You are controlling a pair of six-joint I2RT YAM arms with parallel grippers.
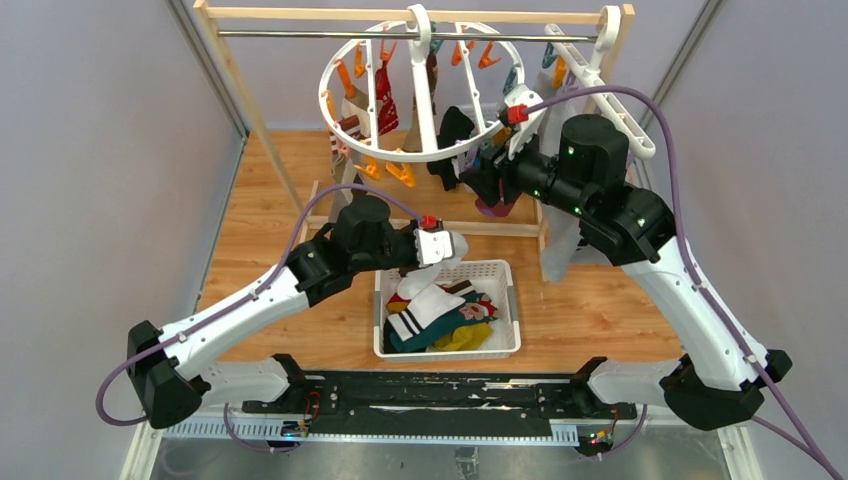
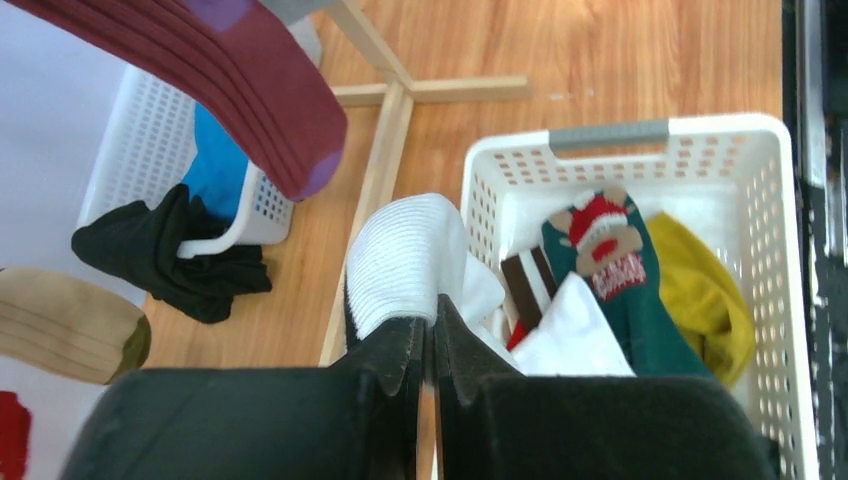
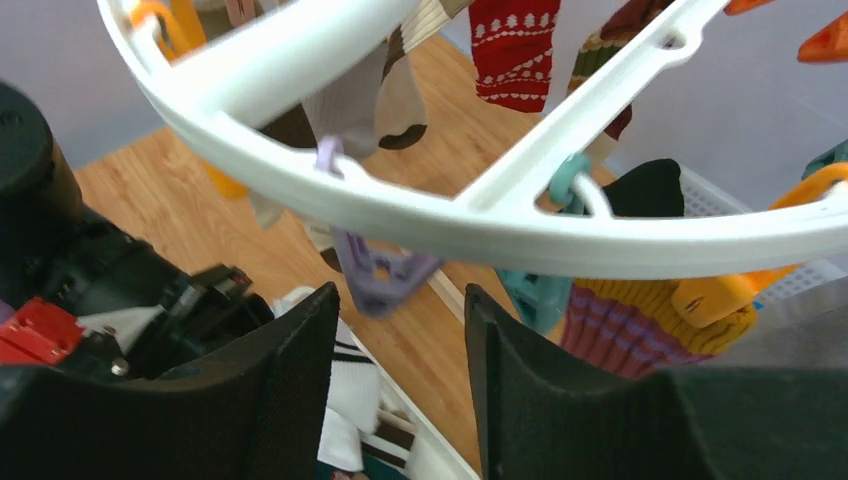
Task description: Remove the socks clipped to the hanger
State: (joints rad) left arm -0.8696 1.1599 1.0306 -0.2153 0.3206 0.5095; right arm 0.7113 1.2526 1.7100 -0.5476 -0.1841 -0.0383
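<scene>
Our left gripper [image 2: 428, 340] pinches a white sock [image 2: 405, 260] tight over the basket [image 2: 720, 125], so let's release well inside the rim, while the right gripper [image 3: 400, 330] gapes empty beneath the hanger [image 3: 400, 215], more socks [image 3: 515, 50] hanging clipped there.

The left gripper [image 2: 428, 332] has its jaws pressed together on a white sock [image 2: 405, 255], right at a side edge of the white basket [image 2: 722, 126] — inside lie a green sock [image 2: 640, 305] with a red-capped figure and a yellow sock [image 2: 705, 295]. A maroon sock [image 2: 250, 90] hangs at upper left; a black sock [image 2: 165, 250] drapes over a second basket's [image 2: 140, 130] rim.
</scene>
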